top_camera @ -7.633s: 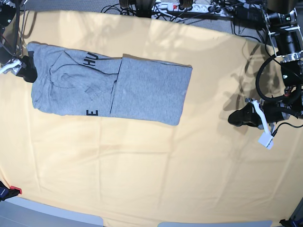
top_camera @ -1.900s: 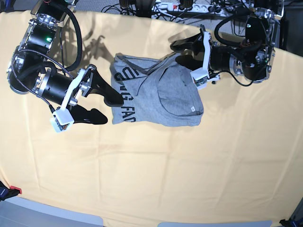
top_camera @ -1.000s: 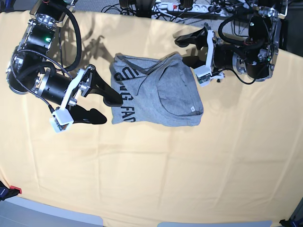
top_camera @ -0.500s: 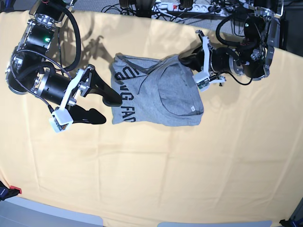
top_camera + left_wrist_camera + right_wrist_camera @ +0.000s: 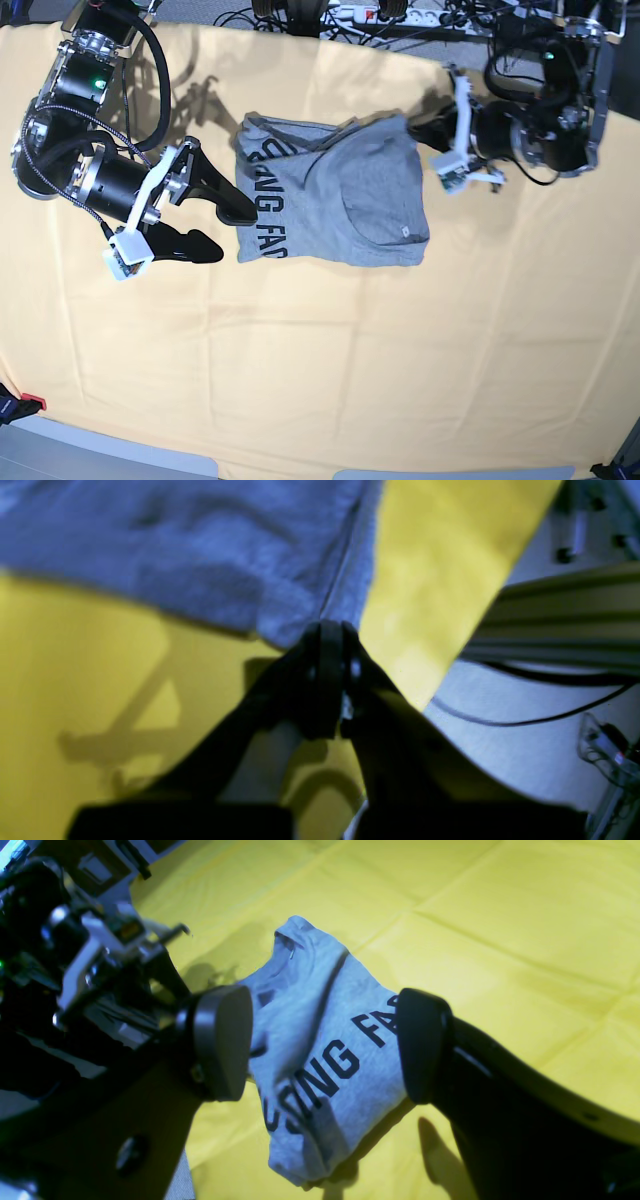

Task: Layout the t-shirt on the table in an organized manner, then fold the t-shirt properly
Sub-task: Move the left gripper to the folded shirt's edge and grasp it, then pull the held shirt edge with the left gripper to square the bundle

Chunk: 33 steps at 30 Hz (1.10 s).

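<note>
Your left hand (image 5: 432, 133) pinches the t-shirt (image 5: 335, 195) tight at its 2 o'clock corner; your right hand (image 5: 222, 228) is wide apart at the shirt's 9 o'clock edge — holding nothing; the shirt lies bunched on the bench (image 5: 330, 360).

A crumpled t-shirt (image 5: 335, 200) lies on the yellow-draped table (image 5: 330, 370).
</note>
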Motion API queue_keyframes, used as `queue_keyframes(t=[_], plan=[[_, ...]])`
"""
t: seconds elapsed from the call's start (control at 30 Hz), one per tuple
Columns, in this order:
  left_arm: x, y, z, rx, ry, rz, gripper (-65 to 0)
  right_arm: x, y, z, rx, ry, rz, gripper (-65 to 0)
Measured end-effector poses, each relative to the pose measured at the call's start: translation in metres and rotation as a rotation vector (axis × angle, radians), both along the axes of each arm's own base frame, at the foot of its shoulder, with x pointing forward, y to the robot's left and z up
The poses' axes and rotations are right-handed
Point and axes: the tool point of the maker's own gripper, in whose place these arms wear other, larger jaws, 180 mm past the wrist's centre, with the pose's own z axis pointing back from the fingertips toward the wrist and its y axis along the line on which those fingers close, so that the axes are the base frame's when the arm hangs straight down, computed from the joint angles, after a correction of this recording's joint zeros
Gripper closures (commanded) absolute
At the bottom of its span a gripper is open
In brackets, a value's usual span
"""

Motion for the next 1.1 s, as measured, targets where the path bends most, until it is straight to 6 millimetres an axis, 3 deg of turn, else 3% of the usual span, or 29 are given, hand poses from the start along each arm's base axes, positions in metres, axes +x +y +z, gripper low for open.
queue_keyframes(t=[0.43,0.5,0.57,0.7,0.73,0.87,1.1], plan=[[0.025,0.055,0.023,0.104,-0.084,0.091,0.0,0.0,0.0,0.0,-0.001,0.0,-0.001,-46.0],[0.022,0.05,0.026,0.068,-0.065,0.08,0.0,0.0,0.0,0.0,-0.002,0.0,-0.001,-46.0],[0.009,0.03,0.034,-0.053,-0.01,0.048,-0.6,0.0,0.0,0.0,-0.001,0.0,-0.001,-46.0],[-0.014,0.018,0.032,-0.127,0.083,0.018,-34.0,0.0,0.0,0.0,0.001,0.001,-0.001,-46.1],[-0.016,0.017,0.031,-0.131,0.091,0.017,-38.2,0.0,0.0,0.0,0.001,0.001,-0.001,-46.0],[-0.015,0.018,0.021,-0.096,0.079,0.038,-38.8,0.0,0.001,0.0,0.002,0.001,0.0,-46.0],[-0.026,-0.016,-0.005,-0.092,0.081,-0.008,-38.8,0.0,0.0,0.0,0.001,0.001,-0.001,-46.0]])
